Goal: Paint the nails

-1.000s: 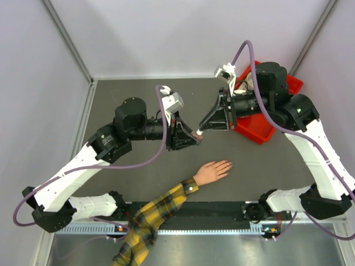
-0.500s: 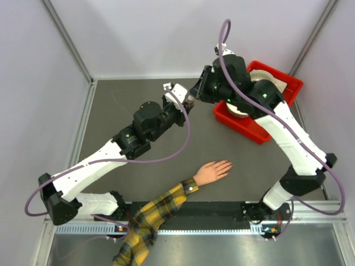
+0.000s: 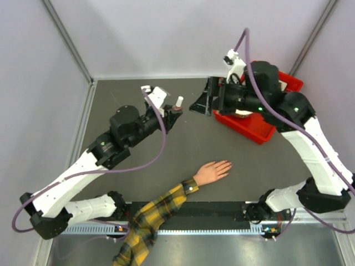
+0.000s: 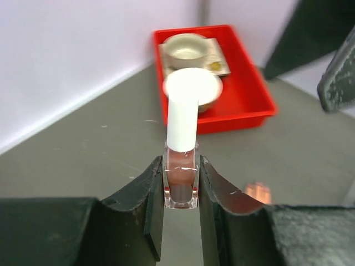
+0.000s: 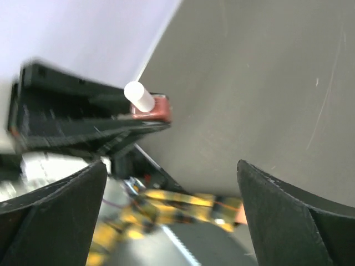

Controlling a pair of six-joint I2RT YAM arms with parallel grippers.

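Nearest the arm bases, a yellow-and-dark plaid sleeve point(image 3: 150, 219) lies slantwise on the dark desk point(image 3: 133, 166). The pale mannequin hand point(image 3: 212, 171) sticks out of it, palm down. Its nails point(image 3: 228, 164) are at the fingertips, too small to tell apart. They lie well short of both grippers, on the near side, and touch neither.

Farther out, the left gripper point(image 3: 173, 112) is raised above the desk and clamped on a small nail-polish bottle point(image 4: 181, 185). Its two black fingers point(image 4: 152, 210) press the bottle's clear sides, and dark reddish polish shows inside. The white cap point(image 4: 184, 119) is on the bottle and stands up out of the grip, tilted slightly.

Just to the right of the bottle, apart from it, the right gripper point(image 3: 198, 98) points toward the cap with its fingers point(image 5: 52, 216) spread wide and nothing between them. In its wrist view the bottle and cap sit ahead of the gap, and the sleeve shows as a blur beyond.

Behind the right gripper, at the far right of the desk, is a red tray point(image 4: 244, 108) with a pale bowl point(image 4: 187, 46) in it.
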